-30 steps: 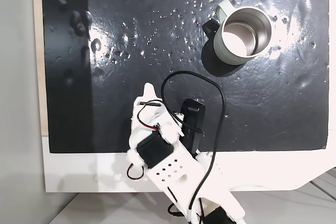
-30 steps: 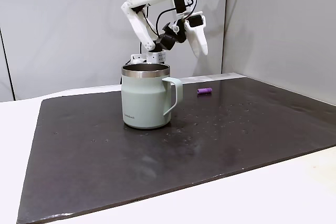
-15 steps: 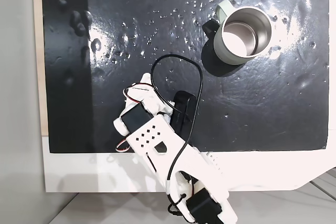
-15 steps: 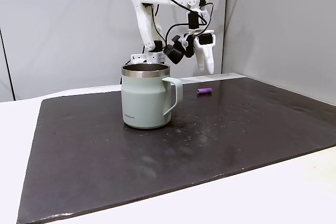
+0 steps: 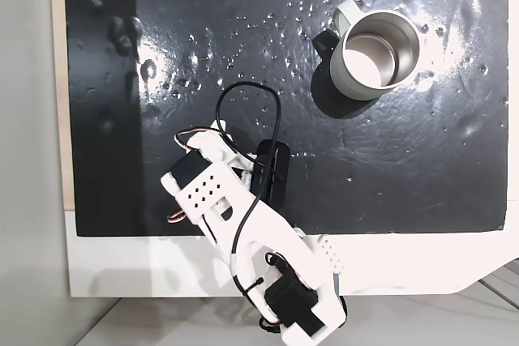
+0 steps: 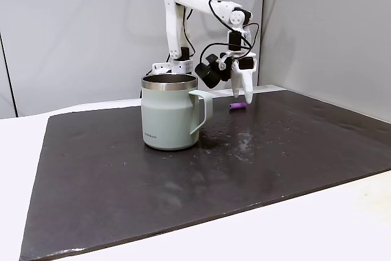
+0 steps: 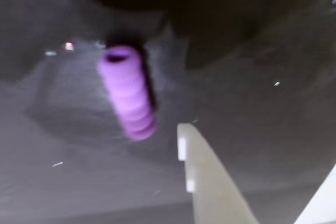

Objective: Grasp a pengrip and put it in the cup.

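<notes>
Wrist view: pengrip (image 7: 127,92) lies flat on dark mat (image 7: 273,108), nothing gripping it | one white finger (image 7: 210,177) just beside its near end | gripper (image 6: 243,95) hangs above it in a fixed view, open-or-closed cannot tell | cup (image 6: 170,112) well apart, upright, looks empty | grasp not yet made; lift, carry, drop left
</notes>
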Robot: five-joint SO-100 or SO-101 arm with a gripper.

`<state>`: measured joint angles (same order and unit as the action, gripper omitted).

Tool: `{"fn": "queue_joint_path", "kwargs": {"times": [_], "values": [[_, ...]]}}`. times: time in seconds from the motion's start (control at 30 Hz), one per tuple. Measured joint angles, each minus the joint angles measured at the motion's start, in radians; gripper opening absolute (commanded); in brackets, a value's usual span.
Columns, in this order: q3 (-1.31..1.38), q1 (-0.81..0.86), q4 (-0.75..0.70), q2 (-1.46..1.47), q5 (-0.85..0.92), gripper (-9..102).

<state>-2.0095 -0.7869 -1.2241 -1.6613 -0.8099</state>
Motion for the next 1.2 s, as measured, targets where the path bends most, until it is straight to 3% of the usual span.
{"fn": "queue_joint_path", "kwargs": {"times": [0.47, 0.9, 1.2], "values": [[-0.054, -0.018, 0.028, 0.075, 0.031, 28], [-0.051, 0.057, 0.048, 0.086, 0.032, 3], [-0.064, 0.072, 0.046, 0.074, 0.038, 0]]}}
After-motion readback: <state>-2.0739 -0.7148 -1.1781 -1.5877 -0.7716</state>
